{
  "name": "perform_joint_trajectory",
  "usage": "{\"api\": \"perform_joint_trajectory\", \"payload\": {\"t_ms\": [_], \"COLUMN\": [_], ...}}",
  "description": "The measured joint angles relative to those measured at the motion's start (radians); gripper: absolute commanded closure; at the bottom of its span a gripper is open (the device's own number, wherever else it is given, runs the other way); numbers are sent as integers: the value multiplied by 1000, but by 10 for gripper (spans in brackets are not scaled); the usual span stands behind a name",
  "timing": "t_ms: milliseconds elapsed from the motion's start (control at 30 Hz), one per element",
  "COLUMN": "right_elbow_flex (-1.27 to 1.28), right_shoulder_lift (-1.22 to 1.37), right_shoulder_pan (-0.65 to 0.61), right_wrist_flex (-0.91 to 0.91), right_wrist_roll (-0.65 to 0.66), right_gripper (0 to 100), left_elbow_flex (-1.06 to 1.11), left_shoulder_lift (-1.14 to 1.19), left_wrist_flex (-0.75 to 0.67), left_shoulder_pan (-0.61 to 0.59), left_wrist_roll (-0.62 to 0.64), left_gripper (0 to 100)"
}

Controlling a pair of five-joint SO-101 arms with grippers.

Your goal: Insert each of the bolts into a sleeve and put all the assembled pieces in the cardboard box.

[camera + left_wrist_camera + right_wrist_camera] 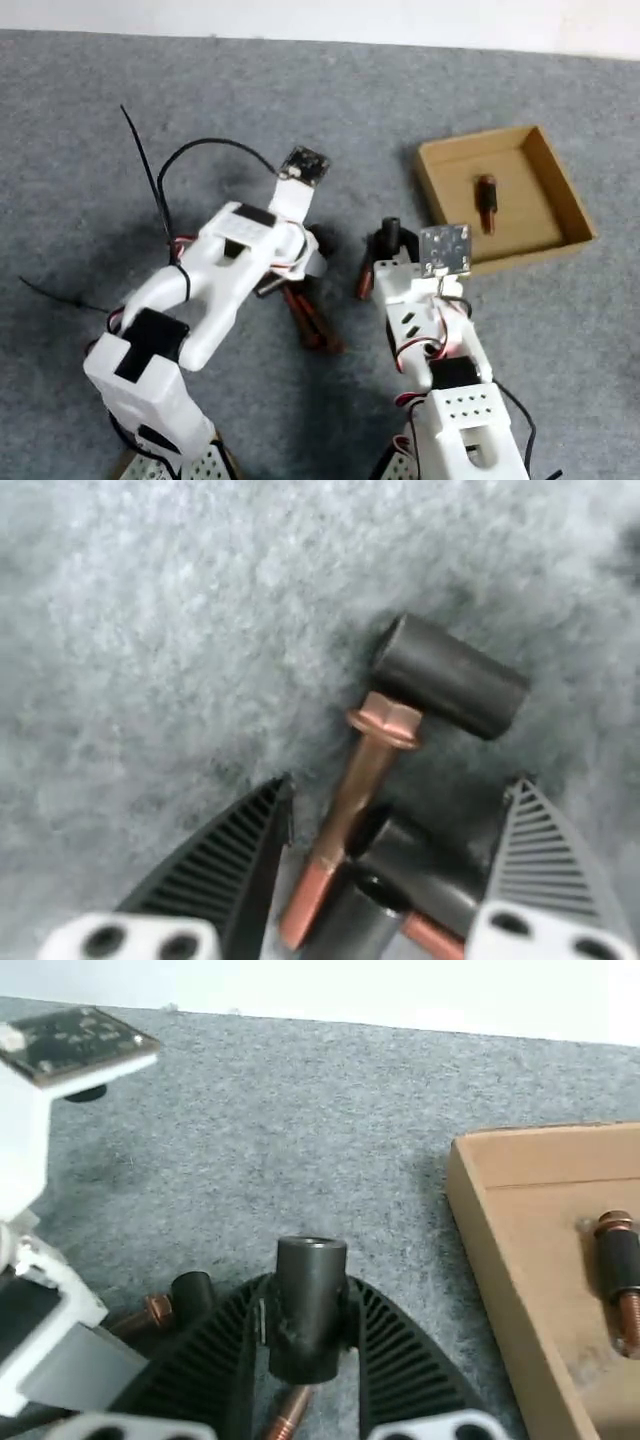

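Right wrist view: right gripper (pixel 307 1305) clamps upright black sleeve (pixel 310 1265) | left gripper (pixel 402 785) wide open, straddling copper bolt (pixel 362 775).

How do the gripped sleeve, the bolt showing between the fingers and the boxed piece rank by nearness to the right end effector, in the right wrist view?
1. Sleeve: clamped in the right end effector.
2. Bolt: on the carpet, close by.
3. Boxed piece: inside the box, farthest.

light: bright, even, overhead | shadows: soft, short, beside the sleeve (pixel 450 675) and bolt (pixel 370 770) on carpet (pixel 150 630)
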Motion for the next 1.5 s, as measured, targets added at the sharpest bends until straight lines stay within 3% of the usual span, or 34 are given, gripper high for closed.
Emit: {"api": "perform_joint_trajectory", "payload": {"t_ms": [167,667,1000,1400,1500], "right_elbow_flex": [0,0,0,0,0], "right_shoulder_lift": [0,0,0,0,0], "right_shoulder_pan": [0,0,0,0,0], "right_wrist_flex": [0,0,0,0,0], "right_wrist_roll": [0,0,0,0,0], "right_gripper": [990,990,990,990,990], "left_elbow_flex": [-55,-450,-473,-473,-473], "left_shoulder_lift": [23,308,318,318,318], "left_wrist_flex": [92,417,445,445,445], "left_shoulder_pan": [-3,-3,0,3,3], "left_wrist_roll": [-74,-84,-166,-183,-183], "left_gripper": [691,692,872,882,934]}}
